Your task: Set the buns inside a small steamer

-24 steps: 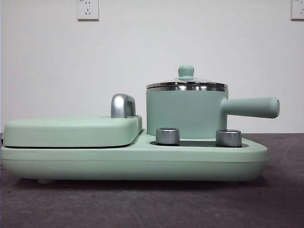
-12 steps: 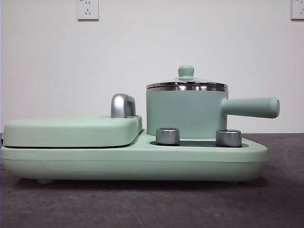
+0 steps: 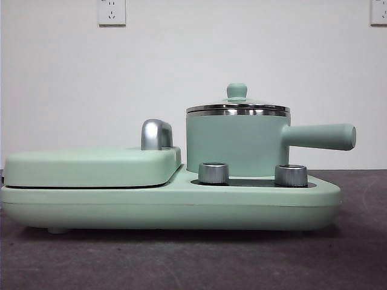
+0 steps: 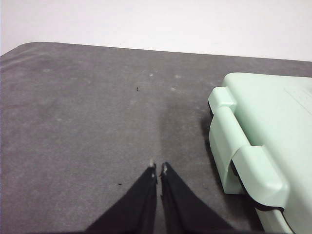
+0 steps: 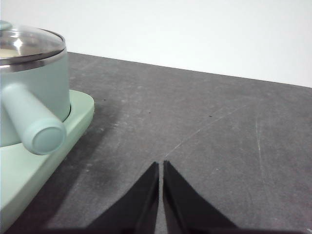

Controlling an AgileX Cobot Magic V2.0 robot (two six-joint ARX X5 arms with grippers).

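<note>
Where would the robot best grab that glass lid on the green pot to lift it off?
Probably by the green knob atop the lid, coming straight down from above. It stands proud at the centre, narrow enough for two jaws; the lid's glass dome looks too smooth to pinch.

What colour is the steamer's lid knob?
Mint green, like the steamer itself. The knob shows best in the front view.

Left gripper (image 4: 158,169) jaws closed, empty, above table. Right gripper (image 5: 161,165) same.
</note>
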